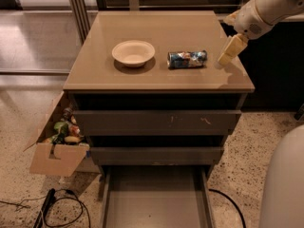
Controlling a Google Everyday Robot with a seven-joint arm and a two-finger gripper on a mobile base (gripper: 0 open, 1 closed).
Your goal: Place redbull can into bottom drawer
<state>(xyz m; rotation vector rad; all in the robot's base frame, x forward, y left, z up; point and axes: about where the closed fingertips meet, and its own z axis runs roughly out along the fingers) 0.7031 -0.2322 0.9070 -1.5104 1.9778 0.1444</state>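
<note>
The redbull can lies on its side on the cabinet top, right of the cream bowl. It is blue and silver with reddish marks. My gripper hangs from the white arm at the upper right, just above the cabinet top's right part, a short way right of the can and apart from it. It holds nothing. The bottom drawer is pulled out at the foot of the cabinet, a shallow grey-brown tray with nothing in it.
The scuffed top drawer and the middle drawer are shut. An open cardboard box with small items stands left of the cabinet. Black cables lie on the floor. A white rounded body fills the lower right.
</note>
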